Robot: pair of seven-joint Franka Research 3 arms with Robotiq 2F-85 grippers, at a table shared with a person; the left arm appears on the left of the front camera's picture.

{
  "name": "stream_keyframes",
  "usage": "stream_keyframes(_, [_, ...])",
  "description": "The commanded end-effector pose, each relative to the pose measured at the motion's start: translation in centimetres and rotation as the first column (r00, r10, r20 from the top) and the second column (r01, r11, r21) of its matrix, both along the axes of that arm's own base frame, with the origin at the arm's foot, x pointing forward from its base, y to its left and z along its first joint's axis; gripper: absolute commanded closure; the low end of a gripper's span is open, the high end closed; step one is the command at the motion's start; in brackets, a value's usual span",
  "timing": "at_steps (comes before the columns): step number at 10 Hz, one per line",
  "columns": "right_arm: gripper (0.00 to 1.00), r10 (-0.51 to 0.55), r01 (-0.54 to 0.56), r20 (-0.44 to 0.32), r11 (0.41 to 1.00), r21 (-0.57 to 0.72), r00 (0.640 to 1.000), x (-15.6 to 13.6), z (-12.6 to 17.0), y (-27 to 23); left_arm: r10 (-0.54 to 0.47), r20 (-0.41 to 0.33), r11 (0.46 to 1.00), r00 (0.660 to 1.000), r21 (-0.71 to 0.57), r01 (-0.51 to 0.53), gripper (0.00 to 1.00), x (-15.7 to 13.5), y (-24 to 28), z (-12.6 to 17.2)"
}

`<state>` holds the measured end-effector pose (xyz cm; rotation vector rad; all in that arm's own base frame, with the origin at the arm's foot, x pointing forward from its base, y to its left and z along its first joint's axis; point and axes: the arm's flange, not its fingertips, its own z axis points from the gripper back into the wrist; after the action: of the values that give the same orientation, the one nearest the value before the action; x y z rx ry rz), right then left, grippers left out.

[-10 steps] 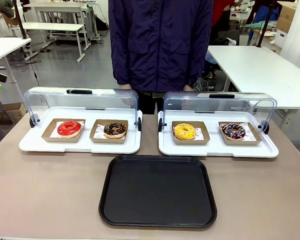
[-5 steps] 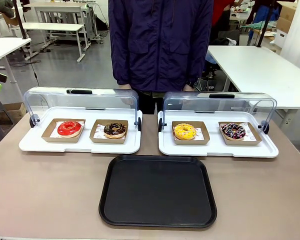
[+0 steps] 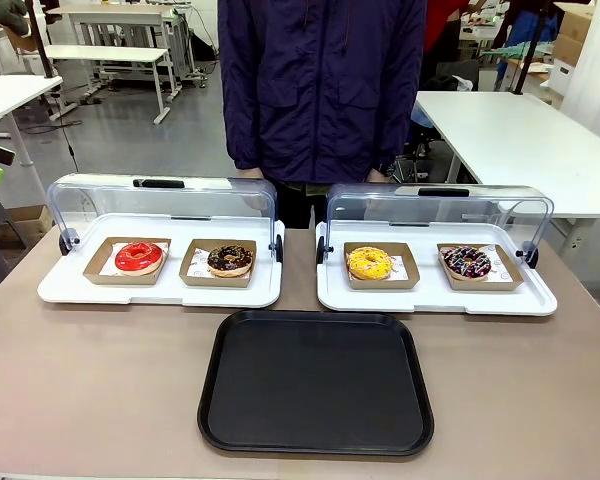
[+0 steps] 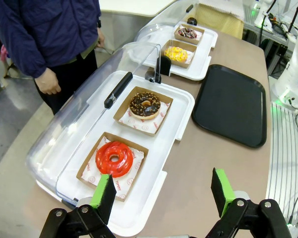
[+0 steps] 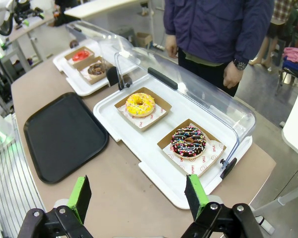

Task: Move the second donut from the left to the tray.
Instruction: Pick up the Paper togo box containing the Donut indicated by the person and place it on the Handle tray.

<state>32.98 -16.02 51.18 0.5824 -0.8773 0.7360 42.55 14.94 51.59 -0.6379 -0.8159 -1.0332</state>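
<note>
The chocolate donut with pale crumbs (image 3: 229, 260) sits in its brown cardboard holder (image 3: 192, 272) on the right half of the left white tray (image 3: 80, 292), beside a red-glazed donut (image 3: 139, 257) and under the raised clear lid (image 3: 160, 205). The black tray (image 3: 315, 385) lies on the bench (image 3: 100, 380) just in front of both white trays. The left end effector (image 4: 164, 191) and the right end effector (image 5: 138, 196) hover above the bench, each with its fingers spread wide and gripping nothing.

You have a left white tray (image 3: 60, 290) holding a red-glazed donut (image 3: 139, 257), and a right white tray (image 3: 430, 298) with a yellow donut (image 3: 369, 263) beside a sprinkled donut (image 3: 466, 263). Their clear lids (image 3: 110, 205) seem tipped back; a person (image 3: 320, 90) in a dark jacket stands behind
</note>
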Motion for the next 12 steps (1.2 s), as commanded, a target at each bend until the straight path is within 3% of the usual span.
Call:
stream_keyframes(1, [0.0,0.012,-0.012,0.031,1.0,0.008,0.999,0.32,0.09,-0.05,-0.014,0.006,1.0,1.0,0.0,0.014,0.0,-0.08,-0.01,0.06])
stream_keyframes(12, [0.0,0.012,-0.012,0.031,1.0,0.008,0.999,0.32,0.09,-0.05,-0.014,0.006,1.0,1.0,0.0,0.014,0.0,-0.08,-0.01,0.06])
